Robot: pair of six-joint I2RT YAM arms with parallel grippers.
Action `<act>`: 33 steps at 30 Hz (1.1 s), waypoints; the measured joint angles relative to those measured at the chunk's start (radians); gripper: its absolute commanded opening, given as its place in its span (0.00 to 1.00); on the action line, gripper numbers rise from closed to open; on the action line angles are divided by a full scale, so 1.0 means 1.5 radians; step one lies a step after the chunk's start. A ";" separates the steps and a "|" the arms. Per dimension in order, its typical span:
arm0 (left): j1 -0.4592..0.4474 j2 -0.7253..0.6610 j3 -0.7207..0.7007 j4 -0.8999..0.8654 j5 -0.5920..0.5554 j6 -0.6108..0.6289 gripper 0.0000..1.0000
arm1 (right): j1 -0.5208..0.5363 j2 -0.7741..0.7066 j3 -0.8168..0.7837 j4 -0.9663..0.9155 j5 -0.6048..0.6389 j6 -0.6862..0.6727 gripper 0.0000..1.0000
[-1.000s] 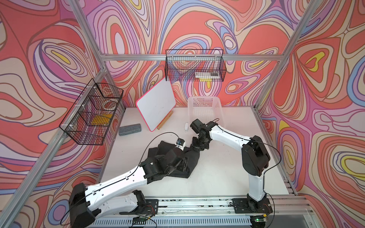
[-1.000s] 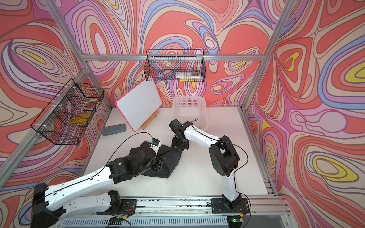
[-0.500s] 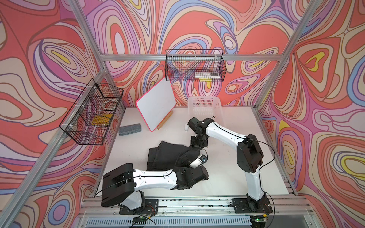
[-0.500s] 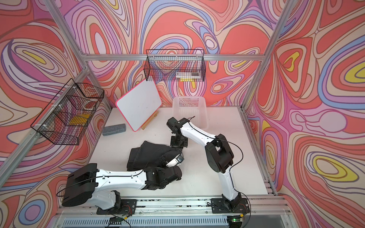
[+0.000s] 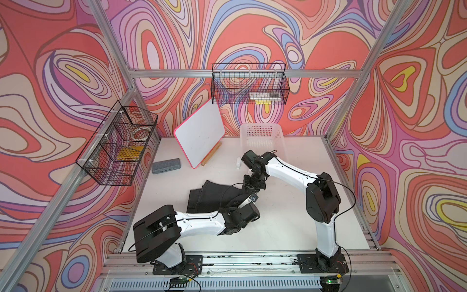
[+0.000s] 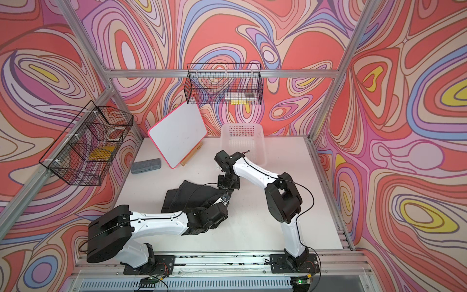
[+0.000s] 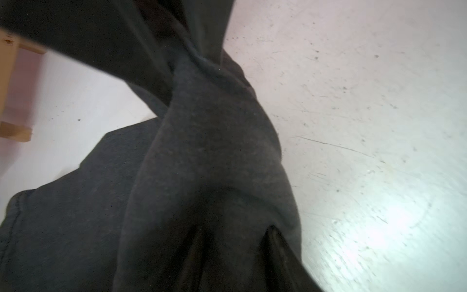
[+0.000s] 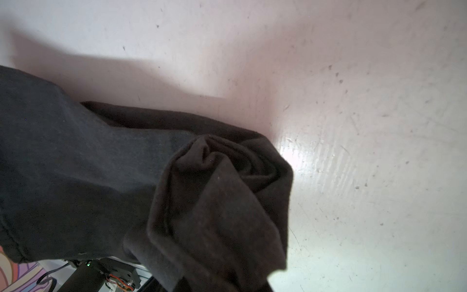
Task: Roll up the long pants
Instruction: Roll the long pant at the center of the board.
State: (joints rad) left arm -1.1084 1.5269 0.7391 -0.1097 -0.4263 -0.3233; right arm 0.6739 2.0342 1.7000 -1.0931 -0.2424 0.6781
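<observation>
clerk: writing, labels. whiteboard: plain white face, pink rim. rear wire basket: flat items inside, print too small to read.
checker: task item?
clerk: long pants, dark charcoal, mid-table. flat end lies toward the grey eraser block. the rolled, bunched end is lifted between the two arms.
checker: jaws?
clerk: left gripper: closing on a raised fold of the pants, and cloth drapes over its fingers in the left wrist view. right gripper: clenched on the rolled wad, fingers buried under cloth in the right wrist view.
checker: unclear lots?
clerk: small white object near the white plastic basket, too small to identify. side wire basket: a yellow patch, the rest unclear through the mesh.
</observation>
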 measured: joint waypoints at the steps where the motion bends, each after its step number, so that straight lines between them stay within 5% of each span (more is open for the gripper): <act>1: 0.003 -0.007 -0.010 0.011 0.013 -0.020 0.00 | 0.000 0.000 -0.001 0.001 -0.004 -0.004 0.19; 3: 0.013 -0.030 -0.042 0.043 0.044 -0.077 0.00 | 0.000 -0.001 -0.005 0.003 -0.013 -0.010 0.53; 9: 0.082 -0.158 -0.219 0.210 0.156 -0.263 0.00 | -0.015 -0.058 -0.028 0.037 -0.042 -0.057 0.96; 13: 0.130 -0.228 -0.290 0.267 0.217 -0.347 0.00 | -0.056 -0.166 -0.110 0.087 -0.072 -0.098 0.98; 19: 0.172 -0.252 -0.351 0.365 0.296 -0.451 0.00 | -0.066 -0.305 -0.376 0.290 -0.158 -0.063 0.98; 23: 0.176 -0.250 -0.375 0.423 0.319 -0.501 0.00 | -0.059 -0.297 -0.487 0.443 -0.189 -0.008 0.98; 33: 0.176 -0.150 -0.325 0.501 0.358 -0.533 0.00 | -0.031 -0.245 -0.526 0.741 -0.222 0.109 0.98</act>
State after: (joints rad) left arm -0.8444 1.3018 0.2516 0.6415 0.1112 -1.1229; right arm 0.6277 1.6669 0.9108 0.0189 -0.5751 0.8417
